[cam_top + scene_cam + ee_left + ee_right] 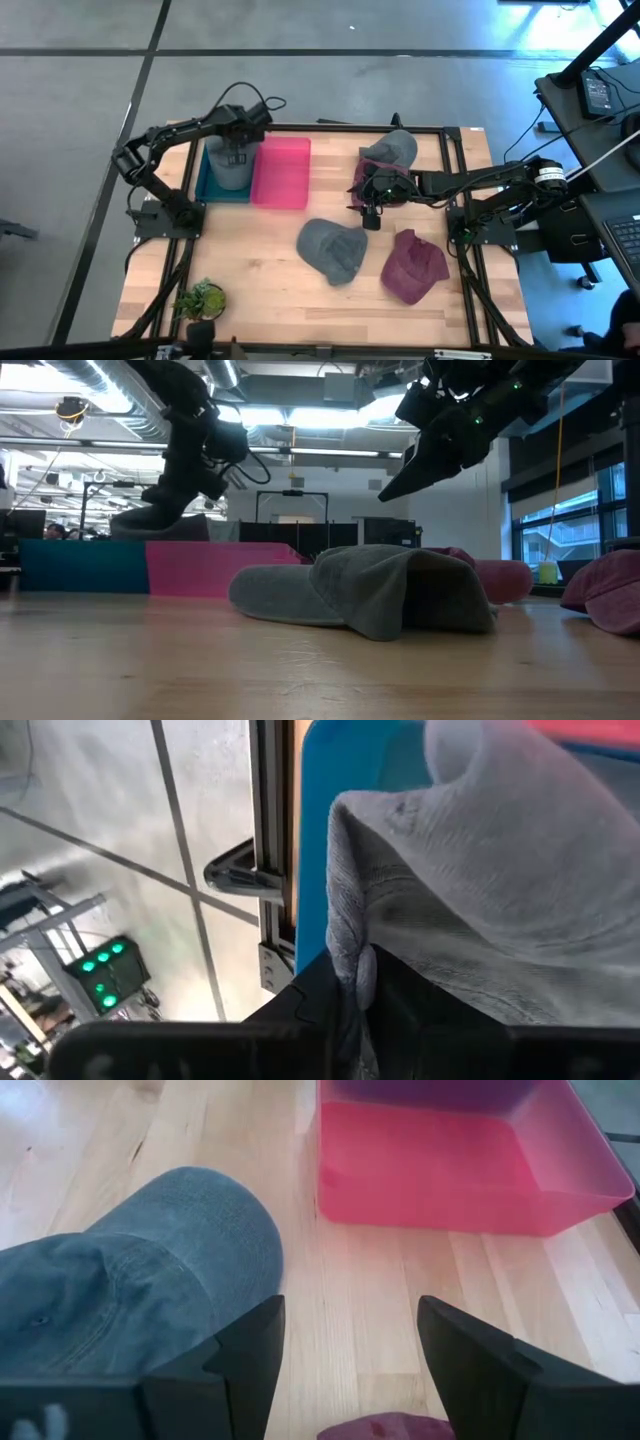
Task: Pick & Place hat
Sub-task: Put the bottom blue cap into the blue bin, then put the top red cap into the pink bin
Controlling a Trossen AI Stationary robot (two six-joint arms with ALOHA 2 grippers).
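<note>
Left hand (pixel 237 152) gripping grey hat (pixel 232 170), teal bin (pixel 208 180)

Two bins (pixel 280 175) sit left, four hats (pixel 333 250) apparently right.

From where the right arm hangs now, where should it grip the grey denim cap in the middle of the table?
Pinch the grey denim cap on its flat brim edge, coming straight down; the rounded crown is too wide. The right pincer is open, well above the table.
</note>
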